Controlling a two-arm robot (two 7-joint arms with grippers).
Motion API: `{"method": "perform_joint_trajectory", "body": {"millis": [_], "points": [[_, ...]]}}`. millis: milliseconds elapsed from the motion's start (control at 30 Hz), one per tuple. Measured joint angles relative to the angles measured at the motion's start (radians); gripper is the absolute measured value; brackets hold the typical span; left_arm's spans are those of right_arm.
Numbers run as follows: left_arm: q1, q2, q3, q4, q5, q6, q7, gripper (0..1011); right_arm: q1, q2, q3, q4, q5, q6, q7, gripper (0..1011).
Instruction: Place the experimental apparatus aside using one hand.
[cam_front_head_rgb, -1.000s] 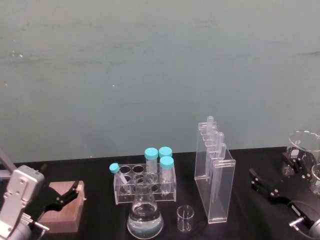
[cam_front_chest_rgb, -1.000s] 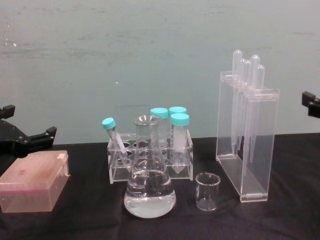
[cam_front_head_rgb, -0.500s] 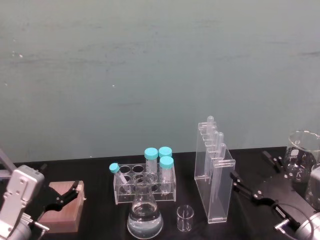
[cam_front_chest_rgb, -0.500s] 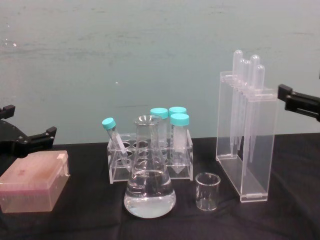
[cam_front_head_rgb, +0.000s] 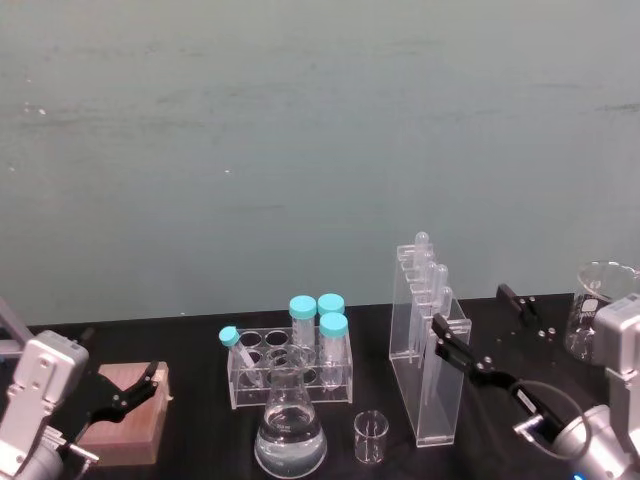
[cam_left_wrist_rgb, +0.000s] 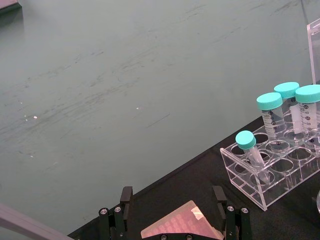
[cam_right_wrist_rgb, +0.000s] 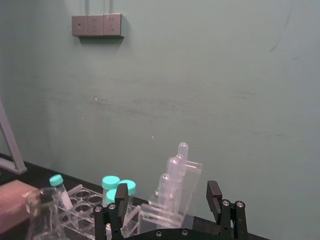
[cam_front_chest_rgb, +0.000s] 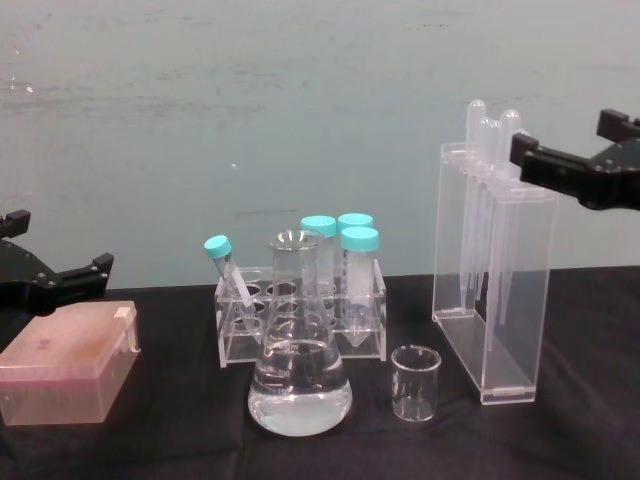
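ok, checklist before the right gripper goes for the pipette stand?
1. Right gripper open: ok, jaws wide apart.
2. Jaws around stand: not ok, they sit by its top right edge, not astride it.
3. Stand upright, pipettes seated: ok.
4. Beaker clear of stand: ok, apart but close at its front left.
5. Left gripper out of the way: ok, open above pink box at far left.
6. Room to the right: cannot tell; a big beaker stands there.
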Motion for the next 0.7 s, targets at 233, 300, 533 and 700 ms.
{"method": "perform_joint_trajectory", "body": {"millis": [233,300,533,700], "points": [[0.0,0.0,0.0,0.0,0.0,0.0,0.0,1000,0.004,-0.046,-0.003,-0.008,-0.012,0.036,-0.014,1003],[0.0,0.0,0.0,0.0,0.0,0.0,0.0,1000,0.003,-0.058,-0.001,-0.01,-0.016,0.049,-0.02,1003],[0.0,0.0,0.0,0.0,0.0,0.0,0.0,1000,-0.008,-0.097,0.012,-0.015,-0.036,0.09,-0.049,1003],[0.0,0.0,0.0,0.0,0.0,0.0,0.0,1000,-0.013,-0.119,0.019,-0.017,-0.051,0.106,-0.062,1003]]}}
